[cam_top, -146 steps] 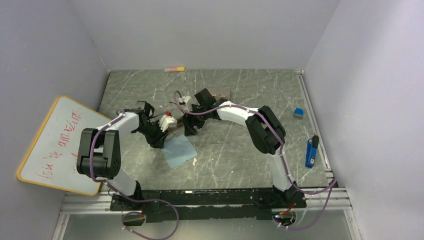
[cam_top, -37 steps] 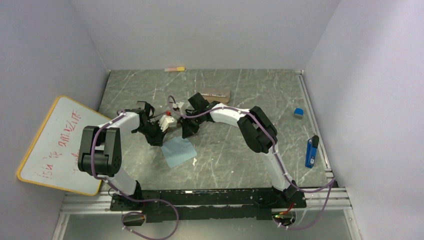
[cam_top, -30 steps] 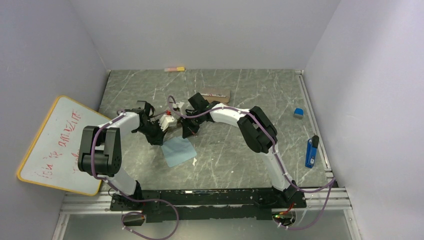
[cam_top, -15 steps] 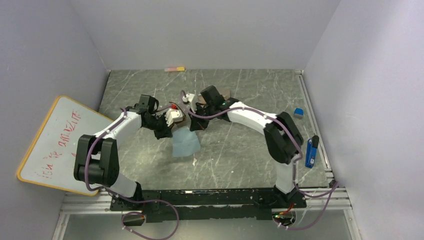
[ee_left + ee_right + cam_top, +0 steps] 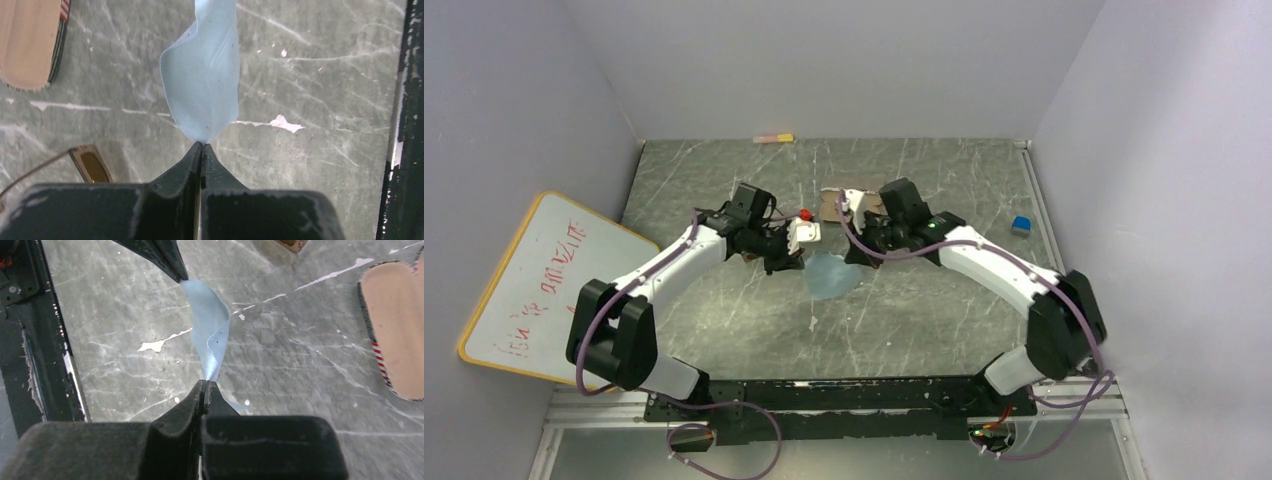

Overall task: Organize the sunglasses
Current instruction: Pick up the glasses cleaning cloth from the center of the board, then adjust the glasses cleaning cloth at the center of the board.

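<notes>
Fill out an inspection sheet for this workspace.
Surface: grey marbled table, scuffed white in spots.
Job's things: thin-framed sunglasses with an amber lens, partly in view on the table; black pair not seen.
Clutter: brown case; small blue block; pink and yellow stick at the far edge.
Hands: left hand and right hand each shut on an end of the blue cloth, which hangs between them.
Cables: purple cables along both arms.
Surroundings: plain walls; whiteboard leaning at left.
</notes>
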Action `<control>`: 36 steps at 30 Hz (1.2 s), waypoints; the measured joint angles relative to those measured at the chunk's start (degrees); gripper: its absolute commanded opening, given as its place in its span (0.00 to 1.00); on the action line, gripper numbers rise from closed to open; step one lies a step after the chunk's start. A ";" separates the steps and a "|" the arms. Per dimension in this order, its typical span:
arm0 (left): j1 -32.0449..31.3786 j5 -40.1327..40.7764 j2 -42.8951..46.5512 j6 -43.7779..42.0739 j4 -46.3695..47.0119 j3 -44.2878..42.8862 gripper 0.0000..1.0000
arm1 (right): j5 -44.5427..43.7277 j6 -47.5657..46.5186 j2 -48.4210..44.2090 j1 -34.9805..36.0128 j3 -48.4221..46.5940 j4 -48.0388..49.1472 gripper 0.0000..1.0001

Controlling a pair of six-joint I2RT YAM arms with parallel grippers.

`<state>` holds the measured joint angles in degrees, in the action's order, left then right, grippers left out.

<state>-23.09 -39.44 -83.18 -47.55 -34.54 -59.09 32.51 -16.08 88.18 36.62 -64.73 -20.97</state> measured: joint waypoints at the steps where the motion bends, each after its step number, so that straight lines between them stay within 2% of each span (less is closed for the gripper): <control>1: -0.61 -0.28 0.13 0.02 0.04 -0.28 0.05 | -0.17 -0.26 -1.88 -0.24 0.94 -0.20 0.00; 8: -3.10 -3.37 2.84 -0.83 -0.55 -0.42 0.05 | -0.15 -2.29 -17.05 -2.32 7.45 -0.42 0.00; 13: -4.20 -5.31 4.26 -1.18 0.20 -0.39 0.05 | 1.03 -2.36 -20.13 -3.21 12.50 0.66 0.00; 16: -5.14 -5.57 2.89 -0.98 0.98 -0.50 0.05 | 0.94 -1.84 -19.34 -3.65 15.06 0.76 0.00; 25: -7.76 -2.16 -11.34 4.09 3.74 -5.42 0.06 | -3.78 -0.11 -12.39 -4.72 15.04 6.05 0.00; 36: -9.05 7.17 -16.15 11.93 12.96 -9.75 0.08 | -6.95 1.14 -1.79 -10.54 13.79 12.57 0.00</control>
<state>-32.14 -32.27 -99.33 -35.62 -21.58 -68.84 25.56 -14.94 86.39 26.09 -50.94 -8.40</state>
